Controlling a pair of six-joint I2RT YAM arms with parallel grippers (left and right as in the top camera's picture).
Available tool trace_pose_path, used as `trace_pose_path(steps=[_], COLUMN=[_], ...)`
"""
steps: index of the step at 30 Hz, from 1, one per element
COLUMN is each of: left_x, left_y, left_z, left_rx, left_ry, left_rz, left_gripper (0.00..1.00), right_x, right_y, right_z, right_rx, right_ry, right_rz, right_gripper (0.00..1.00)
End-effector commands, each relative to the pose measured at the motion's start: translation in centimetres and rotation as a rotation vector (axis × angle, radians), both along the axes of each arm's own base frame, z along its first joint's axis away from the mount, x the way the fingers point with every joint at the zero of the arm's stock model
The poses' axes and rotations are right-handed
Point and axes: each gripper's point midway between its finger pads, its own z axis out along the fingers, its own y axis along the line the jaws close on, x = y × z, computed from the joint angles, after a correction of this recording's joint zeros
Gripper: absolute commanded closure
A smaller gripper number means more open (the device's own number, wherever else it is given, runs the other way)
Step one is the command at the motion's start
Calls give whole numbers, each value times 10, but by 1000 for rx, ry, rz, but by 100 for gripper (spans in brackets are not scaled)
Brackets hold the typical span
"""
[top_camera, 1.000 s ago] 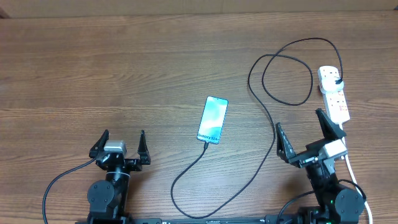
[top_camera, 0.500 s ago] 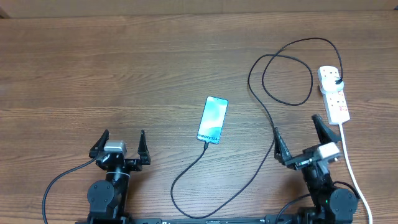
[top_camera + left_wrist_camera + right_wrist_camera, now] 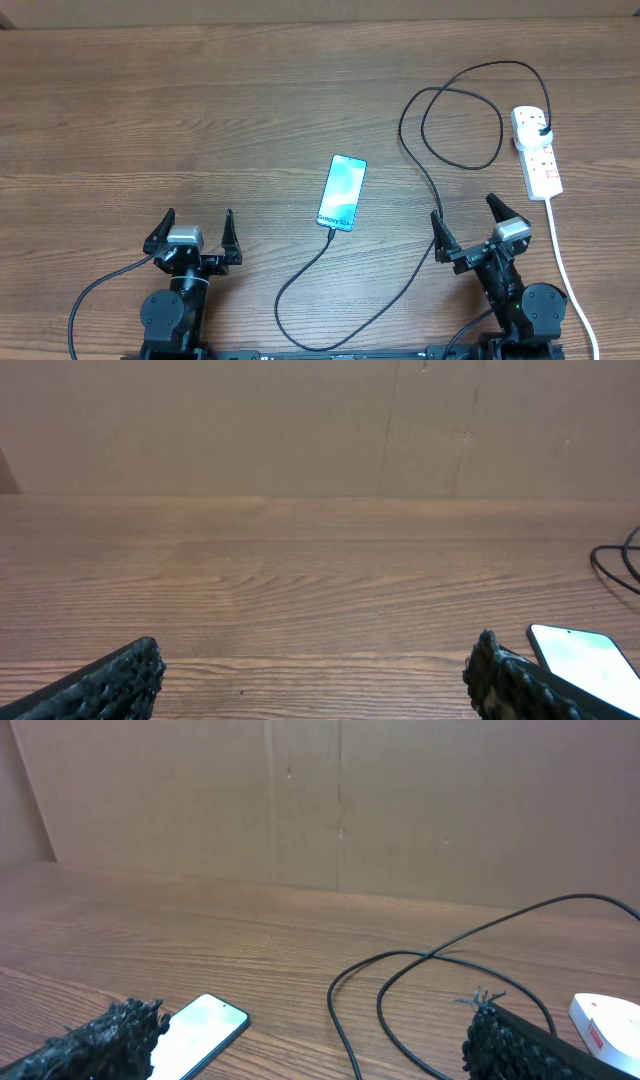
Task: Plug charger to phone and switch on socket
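Ahead-right of the right gripper [image 3: 464, 210], spread and empty like the left gripper [image 3: 198, 215], lies the white elongated plastic power strip [image 3: 538, 155]: likely light, rigid, skid-prone, so press its red-marked switch [image 3: 541, 168] straight down beside the black plug [image 3: 541, 131] of the thin limp black charger cable [image 3: 401, 125].

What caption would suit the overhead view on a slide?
Charger joins the phone, its plug in the socket; left arm and right arm stand nearby, jaws open and empty.
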Motion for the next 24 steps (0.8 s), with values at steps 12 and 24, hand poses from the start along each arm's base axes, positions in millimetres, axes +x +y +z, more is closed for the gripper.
trace_pose_path(steps=[12, 24], left_x=[0, 0], left_y=[-1, -1], left_z=[1, 1], left_rx=[13, 13], left_ry=[-7, -8], left_rz=[-10, -10], left_gripper=[0, 0], right_x=[1, 1], right_y=[-2, -2], right_z=[-2, -2], right_rx=[-1, -1], right_ry=[-3, -2], right_rz=[-16, -16], right_gripper=[0, 0])
